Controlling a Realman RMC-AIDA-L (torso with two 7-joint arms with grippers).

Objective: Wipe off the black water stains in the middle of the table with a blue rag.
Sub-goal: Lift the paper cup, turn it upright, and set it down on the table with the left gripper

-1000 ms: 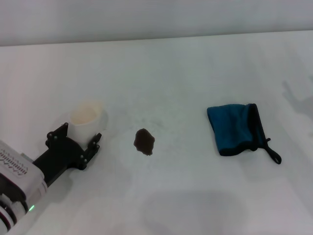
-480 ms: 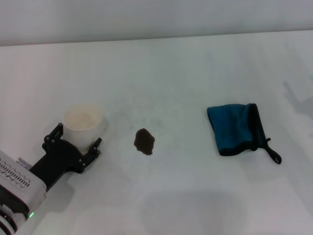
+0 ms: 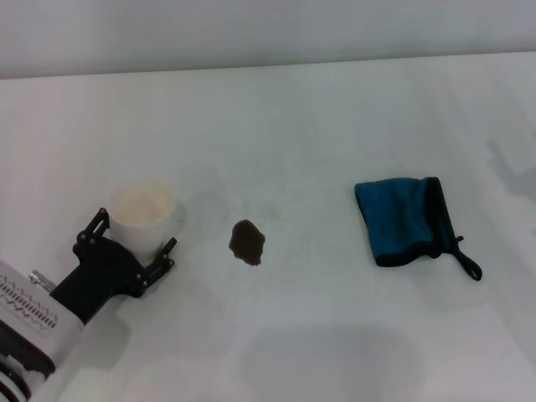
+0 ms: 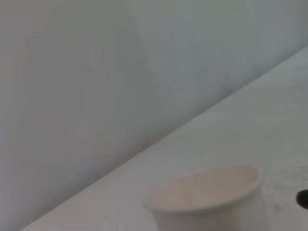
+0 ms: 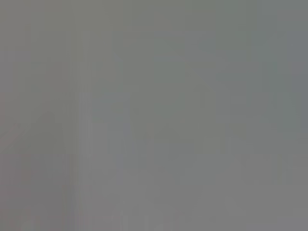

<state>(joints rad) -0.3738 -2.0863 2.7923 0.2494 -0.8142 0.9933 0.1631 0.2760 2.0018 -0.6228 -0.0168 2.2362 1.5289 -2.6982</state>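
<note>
The black water stain (image 3: 247, 242) is a small dark blotch on the white table (image 3: 293, 126), near the middle. To its right lies the blue rag (image 3: 402, 219), folded flat, its black loop cord (image 3: 469, 265) trailing toward the near right. My left gripper (image 3: 134, 235) is open at the near left, its fingers on either side of a white paper cup (image 3: 144, 212), well left of the stain. The left wrist view shows that cup (image 4: 211, 197) up close and the edge of the stain (image 4: 303, 198). My right gripper is out of view.
The white paper cup stands upright to the left of the stain. The table's far edge (image 3: 268, 65) meets a pale wall. The right wrist view shows only a flat grey field.
The cup still stands upright. My left arm has drawn back slightly toward the near left, fingers still open around the cup.
</note>
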